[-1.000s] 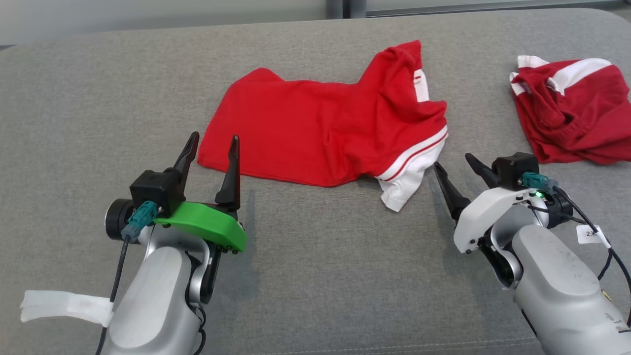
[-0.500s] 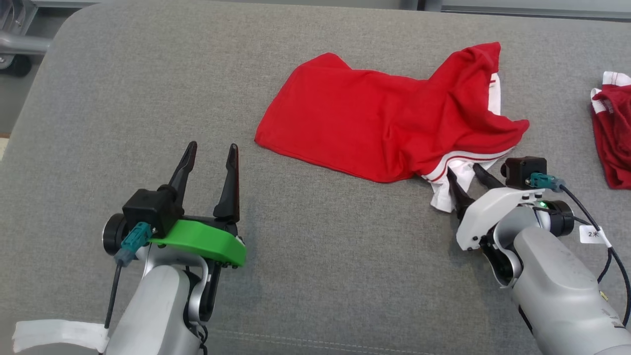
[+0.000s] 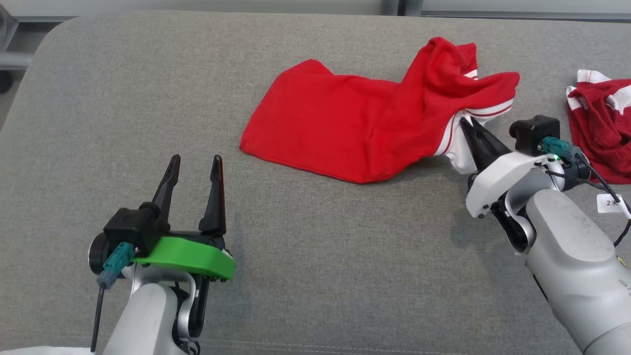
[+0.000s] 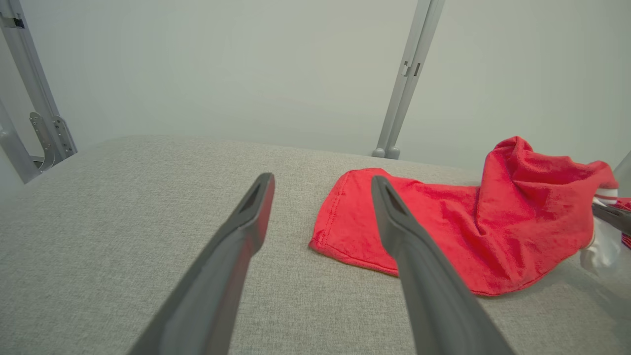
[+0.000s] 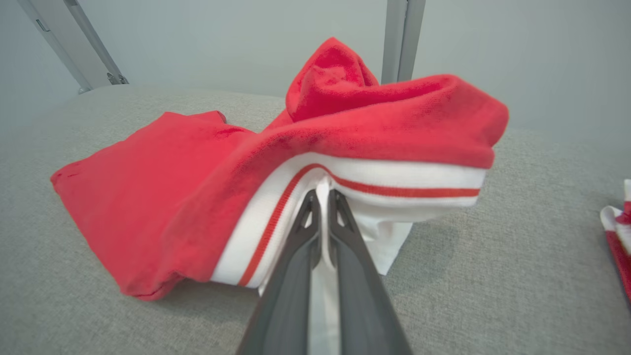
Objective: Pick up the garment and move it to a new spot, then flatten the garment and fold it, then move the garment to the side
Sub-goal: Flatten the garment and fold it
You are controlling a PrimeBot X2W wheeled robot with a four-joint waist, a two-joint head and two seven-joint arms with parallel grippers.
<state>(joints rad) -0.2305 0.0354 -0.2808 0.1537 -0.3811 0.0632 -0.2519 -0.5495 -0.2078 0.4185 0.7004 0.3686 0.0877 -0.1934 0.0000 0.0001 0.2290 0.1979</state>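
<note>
Red knit garment (image 3: 355,133), white-banded at one end, is spread centre-right in the head view; it is judged light and limp, best pinched at a hem. Its white trim is clamped by the right claw (image 3: 466,125); the left claw (image 3: 195,160) is held wide, lower left. Grey fabric-covered desk (image 3: 315,256) lies beneath, a second red garment (image 3: 601,128) at the right edge, metal posts (image 4: 406,79) and wall (image 4: 197,59) behind.
</note>
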